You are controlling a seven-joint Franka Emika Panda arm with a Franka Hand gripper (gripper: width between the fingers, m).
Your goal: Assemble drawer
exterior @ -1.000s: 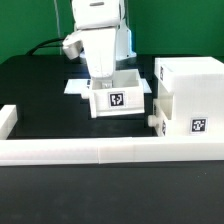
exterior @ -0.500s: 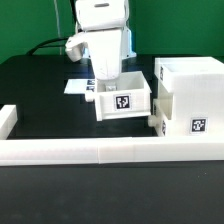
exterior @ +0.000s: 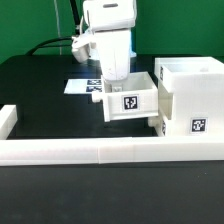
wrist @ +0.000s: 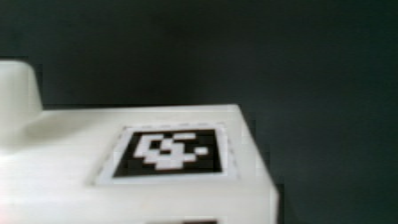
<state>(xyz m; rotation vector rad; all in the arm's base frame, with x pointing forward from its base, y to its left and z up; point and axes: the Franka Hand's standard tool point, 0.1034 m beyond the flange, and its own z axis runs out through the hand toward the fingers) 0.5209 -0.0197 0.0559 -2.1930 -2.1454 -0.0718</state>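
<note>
Just behind the long low white rail [exterior: 75, 152], the gripper [exterior: 112, 82], fingers hidden so I cannot tell their state, is carrying the small white tagged tray [exterior: 128, 100] toward the tall boxy white housing [exterior: 190, 95]; keeping it level should prevent snagging.

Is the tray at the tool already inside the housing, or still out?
Out. The tray sits beside the housing, whole tagged front visible, under the tool.

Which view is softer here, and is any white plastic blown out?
Wrist view: blurred throughout, the tag soft-edged on the tray. Exterior view: sharper, tags readable, but the housing and rail are bright with little surface detail.
</note>
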